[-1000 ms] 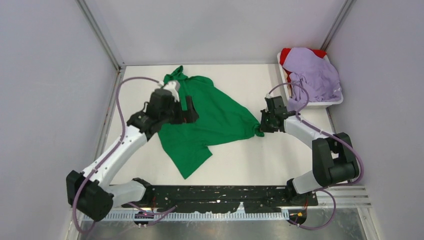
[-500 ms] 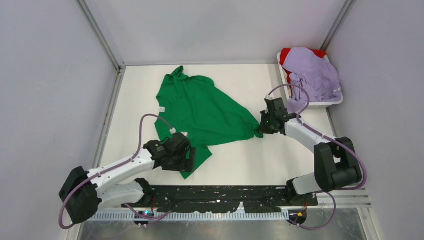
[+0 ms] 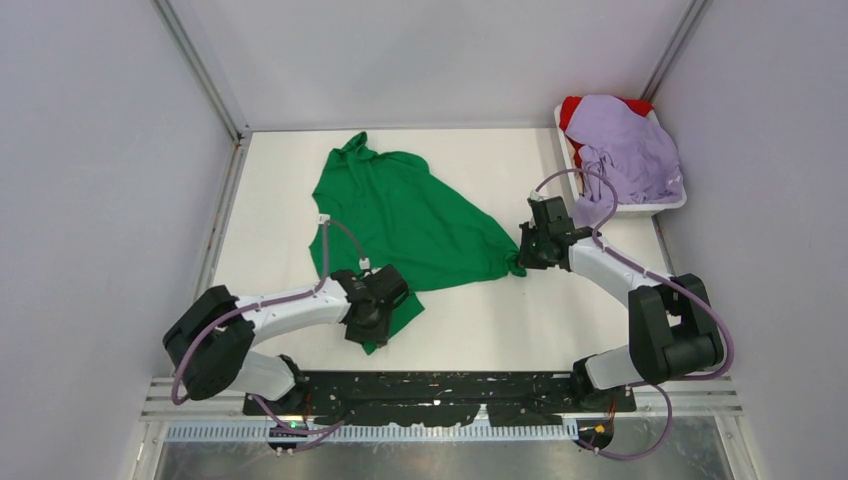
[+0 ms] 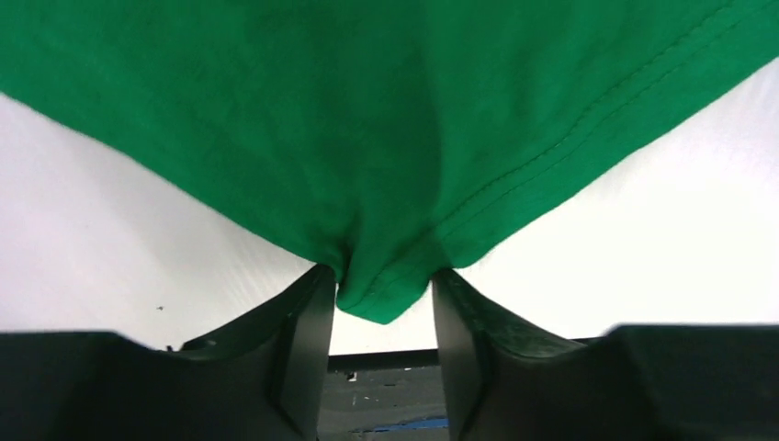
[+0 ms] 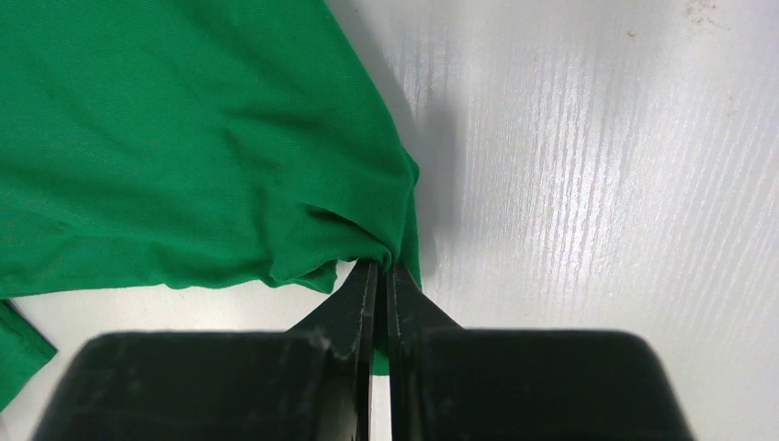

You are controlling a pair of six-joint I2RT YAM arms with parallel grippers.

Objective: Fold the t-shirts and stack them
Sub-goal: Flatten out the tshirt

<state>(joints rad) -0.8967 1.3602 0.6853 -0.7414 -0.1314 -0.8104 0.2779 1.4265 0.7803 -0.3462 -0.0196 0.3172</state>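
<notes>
The green t-shirt (image 3: 410,225) lies spread and rumpled on the white table. Its near corner (image 4: 381,294) sits bunched between the fingers of my left gripper (image 4: 381,276), which stand half closed round it, both touching cloth. From above, the left gripper (image 3: 368,328) is at the shirt's near tip. My right gripper (image 3: 522,250) is shut on the shirt's right-hand corner (image 5: 404,220), cloth pinched at the tips of the right gripper (image 5: 381,266). The lavender t-shirt (image 3: 625,145) lies heaped over the red t-shirt (image 3: 573,108) in the tray.
The white tray (image 3: 640,208) stands at the back right, against the right wall. Grey walls close in three sides. The black base plate (image 3: 440,385) runs along the near edge, close behind the left gripper.
The left arm swung from above the middle of the shirt down to its near corner, and its jaws narrowed around that corner. The right gripper kept its hold and barely moved.
</notes>
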